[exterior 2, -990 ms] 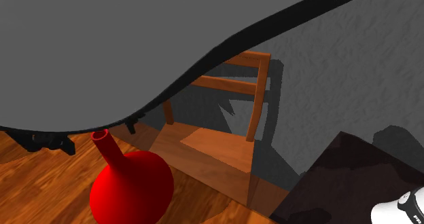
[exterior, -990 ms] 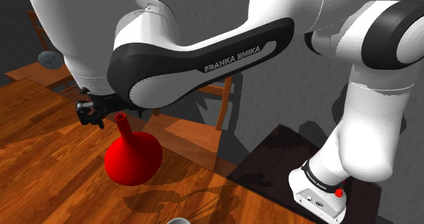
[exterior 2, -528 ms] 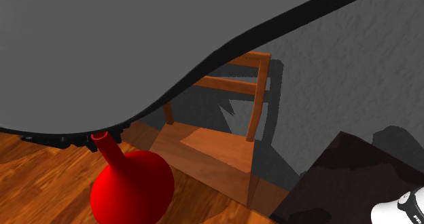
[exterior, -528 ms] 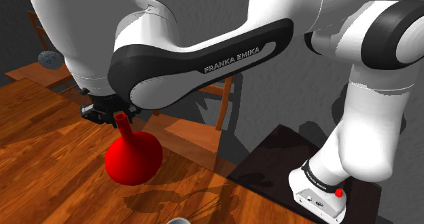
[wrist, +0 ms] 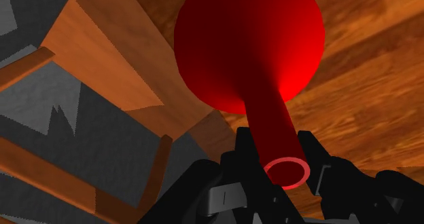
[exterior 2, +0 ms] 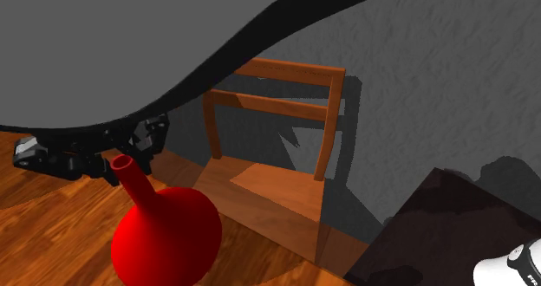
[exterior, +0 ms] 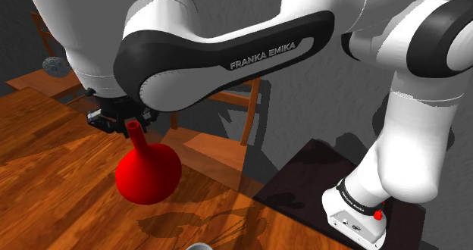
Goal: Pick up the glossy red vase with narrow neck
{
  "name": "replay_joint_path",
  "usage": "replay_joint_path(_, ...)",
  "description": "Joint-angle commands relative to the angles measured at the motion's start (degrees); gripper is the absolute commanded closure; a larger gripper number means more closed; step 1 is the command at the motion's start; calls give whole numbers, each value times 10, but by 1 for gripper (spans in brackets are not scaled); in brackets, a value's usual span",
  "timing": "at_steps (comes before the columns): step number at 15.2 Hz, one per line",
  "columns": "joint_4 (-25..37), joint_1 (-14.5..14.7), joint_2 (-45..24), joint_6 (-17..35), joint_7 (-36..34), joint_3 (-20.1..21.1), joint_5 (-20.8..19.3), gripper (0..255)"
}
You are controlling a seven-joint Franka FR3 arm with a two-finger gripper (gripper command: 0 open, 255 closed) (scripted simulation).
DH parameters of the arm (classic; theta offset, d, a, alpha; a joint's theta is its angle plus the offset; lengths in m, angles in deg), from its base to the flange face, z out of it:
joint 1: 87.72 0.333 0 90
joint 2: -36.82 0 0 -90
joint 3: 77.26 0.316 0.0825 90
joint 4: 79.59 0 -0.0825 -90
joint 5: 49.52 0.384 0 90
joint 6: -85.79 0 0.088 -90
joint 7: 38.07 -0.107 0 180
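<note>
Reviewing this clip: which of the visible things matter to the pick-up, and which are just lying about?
In the job:
red vase
claw, clasping the vase's narrow neck

Lying about:
wooden chair beside the table
grey round object on a farther wooden seat

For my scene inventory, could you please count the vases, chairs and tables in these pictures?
vase: 1
chairs: 2
table: 1
Total: 4
</note>
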Motion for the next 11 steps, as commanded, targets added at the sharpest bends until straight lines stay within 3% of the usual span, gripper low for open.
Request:
replay_joint_path(1,20,4,-2,-16,4,0,1,255)
replay_joint_path(11,94,20,-4,-85,22,3,5,255)
